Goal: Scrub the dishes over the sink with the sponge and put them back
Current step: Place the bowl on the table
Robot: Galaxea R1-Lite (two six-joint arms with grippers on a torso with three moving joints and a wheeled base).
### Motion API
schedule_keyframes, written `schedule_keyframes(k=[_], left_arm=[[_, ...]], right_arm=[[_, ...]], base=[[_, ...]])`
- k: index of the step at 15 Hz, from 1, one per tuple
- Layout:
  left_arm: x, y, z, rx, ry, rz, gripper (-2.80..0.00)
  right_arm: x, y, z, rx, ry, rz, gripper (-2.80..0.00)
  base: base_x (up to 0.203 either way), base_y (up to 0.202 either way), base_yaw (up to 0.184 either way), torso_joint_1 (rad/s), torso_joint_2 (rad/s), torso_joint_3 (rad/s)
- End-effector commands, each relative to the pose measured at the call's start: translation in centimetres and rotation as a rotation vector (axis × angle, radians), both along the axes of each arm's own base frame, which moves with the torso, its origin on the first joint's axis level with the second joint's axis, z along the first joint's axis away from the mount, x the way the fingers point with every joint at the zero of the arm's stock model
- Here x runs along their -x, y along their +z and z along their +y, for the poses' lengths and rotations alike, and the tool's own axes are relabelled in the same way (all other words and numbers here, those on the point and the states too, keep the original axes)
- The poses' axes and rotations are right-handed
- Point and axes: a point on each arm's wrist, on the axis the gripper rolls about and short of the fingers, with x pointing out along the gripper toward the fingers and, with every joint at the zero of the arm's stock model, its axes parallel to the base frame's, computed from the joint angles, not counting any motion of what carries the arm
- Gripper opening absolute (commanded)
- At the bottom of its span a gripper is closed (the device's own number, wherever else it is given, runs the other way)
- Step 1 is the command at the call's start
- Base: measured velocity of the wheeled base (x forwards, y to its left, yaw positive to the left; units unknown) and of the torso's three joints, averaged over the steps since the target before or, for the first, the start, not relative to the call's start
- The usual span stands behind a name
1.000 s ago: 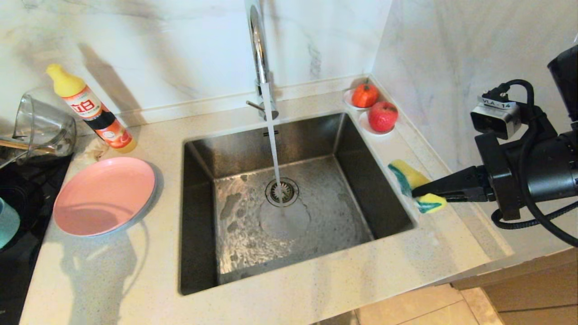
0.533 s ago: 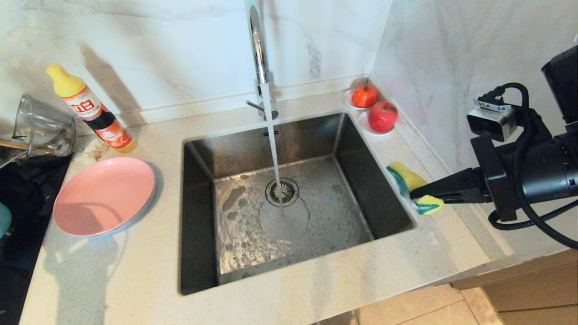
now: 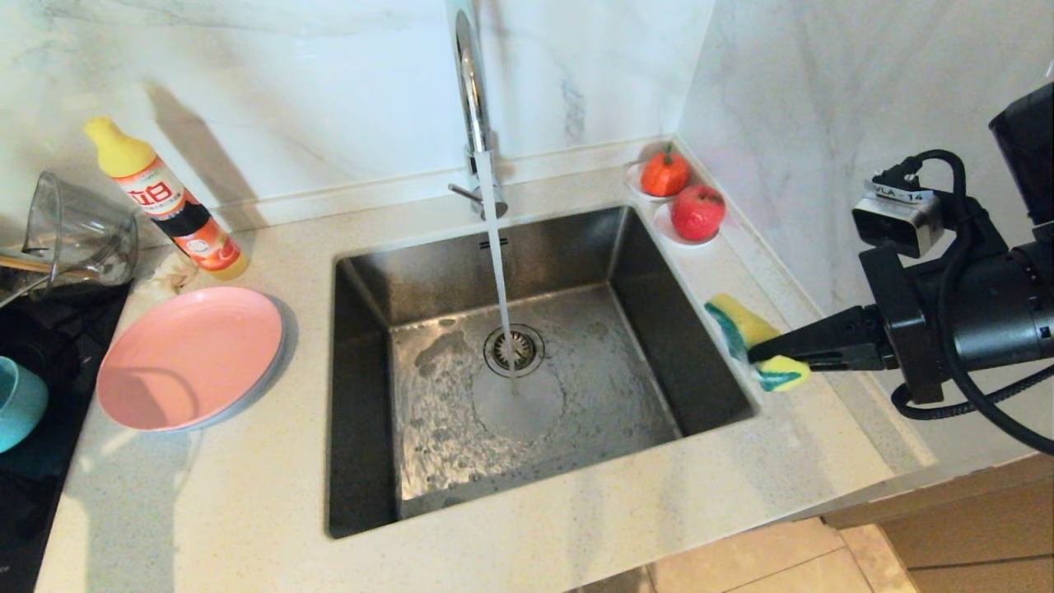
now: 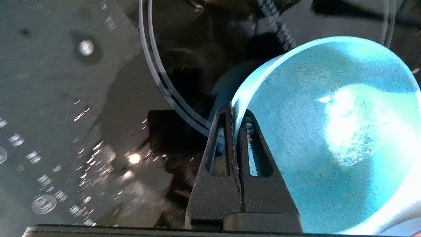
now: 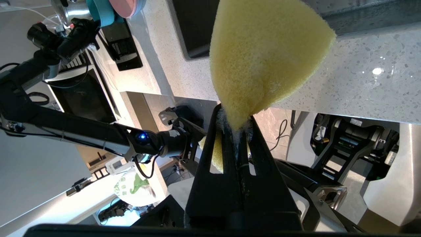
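Where the head camera looks down: right pincer [image 3: 762, 360] at the sink's [image 3: 527, 362] right rim, clamped on a folded sponge [image 3: 751, 339], yellow with a green layer, just above the pale surface [image 3: 247, 502]. Water running from the faucet [image 3: 471, 91] onto the drain strainer [image 3: 514, 349]. Left of the basin, a pink plate [image 3: 191, 357] stacked on a grey-blue plate [image 3: 278, 362], only a thin edge of the lower one showing. At the far left edge, a teal bowl [image 3: 16, 402] over a black cooktop [image 3: 37, 469]; left arm itself out of frame. Behind the plates, a detergent bottle [image 3: 165, 199] and a tipped glass jug [image 3: 78, 231]; in the far right corner, two red fruits [image 3: 683, 193].

From the left wrist: left pincer [image 4: 234, 115] closed on the bowl's [image 4: 329, 131] rim, one finger inside, one outside, bowl tilted.

From the right wrist: right pincer [image 5: 235, 126] squeezing the sponge [image 5: 260, 56], yellow face bulging beyond the tips; left arm [image 5: 65, 128] visible across the room.
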Motion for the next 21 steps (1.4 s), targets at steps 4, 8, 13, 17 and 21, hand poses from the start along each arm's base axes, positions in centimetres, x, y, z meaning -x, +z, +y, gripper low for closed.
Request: schedule_keyframes(k=[4,8,13,17,21], left_arm=[[-0.8,0.9,1.0,0.016,-0.011,-0.073,-2.80],[-1.2,0.5,1.7,0.019,-0.008,-0.070,-2.80],[-1.6,-0.1,2.2,0.034,0.004,-0.058,-2.80],[-1.3,0.6,1.8,0.024,0.004,-0.069,0.00],[-0.4,3.5,0.4,-0.010,0.001,-0.115,0.00]], right_arm=[[0.1,0.0,0.0,-0.003,0.001,0.005,-2.80],[-0.1,-0.2,0.0,0.001,0.001,0.012,-2.80],[0.0,-0.1,0.0,-0.001,0.001,0.007,-2.80],[0.2,-0.1,-0.1,-0.001,0.001,0.006,-2.80],[0.3,0.0,-0.2,-0.002,-0.002,0.004,-2.80]], base=[[0.000,0.000,0.000,0.000,0.00,0.000],[0.000,0.000,0.000,0.000,0.00,0.000],[0.000,0.000,0.000,0.000,0.00,0.000],[0.000,0.000,0.000,0.000,0.00,0.000],[0.000,0.000,0.000,0.000,0.00,0.000]])
